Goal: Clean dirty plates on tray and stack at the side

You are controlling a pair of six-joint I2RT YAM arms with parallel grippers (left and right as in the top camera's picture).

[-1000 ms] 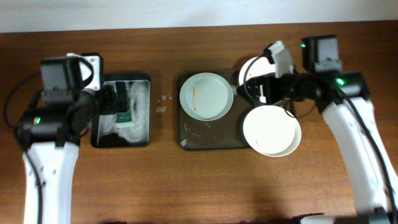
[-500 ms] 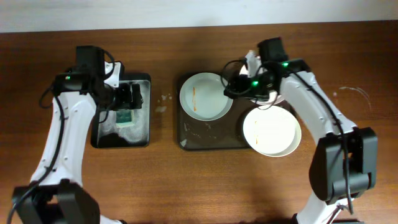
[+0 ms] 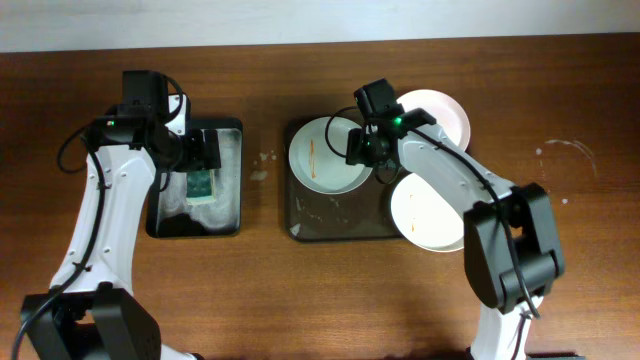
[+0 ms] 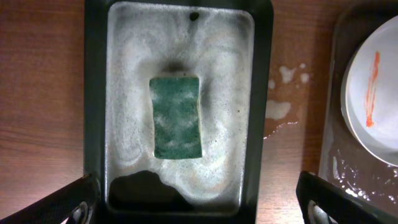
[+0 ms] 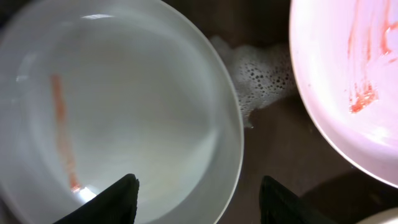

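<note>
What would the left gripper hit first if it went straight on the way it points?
Probably the green sponge lying in the foamy black tray, almost straight ahead of the open left gripper; how far is unclear.

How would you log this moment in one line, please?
left gripper: open, over foamy black tray holding sponge | right gripper: open, straddling rim of streaked plate | brown tray: stacking not started
</note>
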